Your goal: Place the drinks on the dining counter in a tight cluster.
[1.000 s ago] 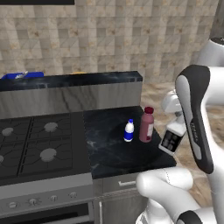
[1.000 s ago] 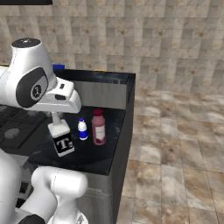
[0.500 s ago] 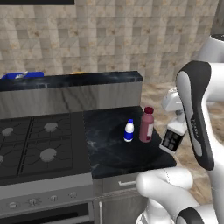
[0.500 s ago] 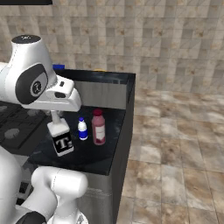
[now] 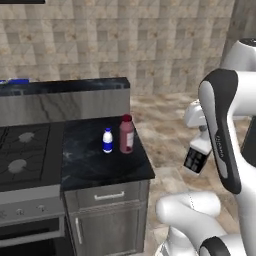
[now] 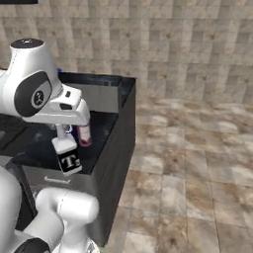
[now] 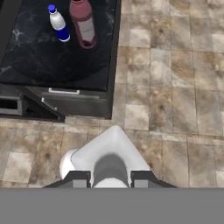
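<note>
My gripper (image 5: 202,133) is shut on the neck of the square white bottle with a black label (image 5: 196,158). It hangs above the tiled floor, to the right of the black counter (image 5: 95,162) beside the stove. On that counter the tall maroon-pink bottle (image 5: 126,134) and the small white bottle with a blue label (image 5: 107,140) stand upright, close together. From the hand view, the held bottle (image 7: 109,155) sits between my fingertips (image 7: 78,178), with both other bottles (image 7: 83,24) (image 7: 58,24) far ahead. From the right, the held bottle (image 6: 67,156) hangs under the gripper (image 6: 63,131). I cannot tell where the dining counter is.
Stove burners (image 5: 22,150) lie left of the two bottles. A raised black ledge with a grey face (image 5: 65,95) runs behind them, with a blue thing (image 5: 15,81) on top. Open tiled floor (image 6: 197,163) spreads to the right up to the stone wall.
The whole picture has shifted, so the base has driven away from the counter. The held bottle, earlier at the counter's right edge, now hangs over the floor. The gripper stays shut.
</note>
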### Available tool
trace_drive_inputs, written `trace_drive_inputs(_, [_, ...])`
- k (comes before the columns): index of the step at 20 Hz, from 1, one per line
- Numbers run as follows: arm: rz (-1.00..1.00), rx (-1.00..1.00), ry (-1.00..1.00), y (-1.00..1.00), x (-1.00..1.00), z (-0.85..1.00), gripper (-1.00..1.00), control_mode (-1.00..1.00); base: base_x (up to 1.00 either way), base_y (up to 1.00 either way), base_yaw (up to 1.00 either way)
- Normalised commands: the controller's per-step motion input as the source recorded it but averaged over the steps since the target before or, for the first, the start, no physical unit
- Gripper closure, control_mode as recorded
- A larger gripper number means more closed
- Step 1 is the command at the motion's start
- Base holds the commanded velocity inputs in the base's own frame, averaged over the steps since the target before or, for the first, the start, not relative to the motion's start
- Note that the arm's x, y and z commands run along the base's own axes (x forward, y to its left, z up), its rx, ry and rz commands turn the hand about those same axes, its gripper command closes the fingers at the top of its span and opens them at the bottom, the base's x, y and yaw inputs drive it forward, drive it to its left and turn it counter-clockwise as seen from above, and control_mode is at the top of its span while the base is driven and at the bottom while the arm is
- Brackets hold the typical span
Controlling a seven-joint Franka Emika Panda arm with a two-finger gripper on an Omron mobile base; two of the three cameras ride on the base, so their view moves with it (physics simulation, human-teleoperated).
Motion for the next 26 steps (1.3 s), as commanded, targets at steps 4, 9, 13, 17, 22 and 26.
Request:
trace_drive_inputs(4, [0.0, 0.0, 0.0, 0.0, 0.0, 0.0, 1.0, 1.0, 0.06, -1.0, 0.0])
trace_drive_inputs(9, [0.0, 0.0, 0.0, 0.0, 0.0, 0.0, 1.0, 1.0, 0.61, -1.0, 0.31])
trace_drive_inputs(13, [0.0, 0.0, 0.0, 0.0, 0.0, 0.0, 1.0, 1.0, 0.62, -1.0, 0.49])
trace_drive_inputs(17, [0.0, 0.0, 0.0, 0.0, 0.0, 0.0, 1.0, 1.0, 0.82, -0.82, 0.59])
trace_drive_inputs(22, [0.0, 0.0, 0.0, 0.0, 0.0, 0.0, 1.0, 1.0, 0.9, -0.79, 0.6])
trace_drive_inputs(26, [0.0, 0.0, 0.0, 0.0, 0.0, 0.0, 1.0, 1.0, 0.99, -0.93, 0.5])
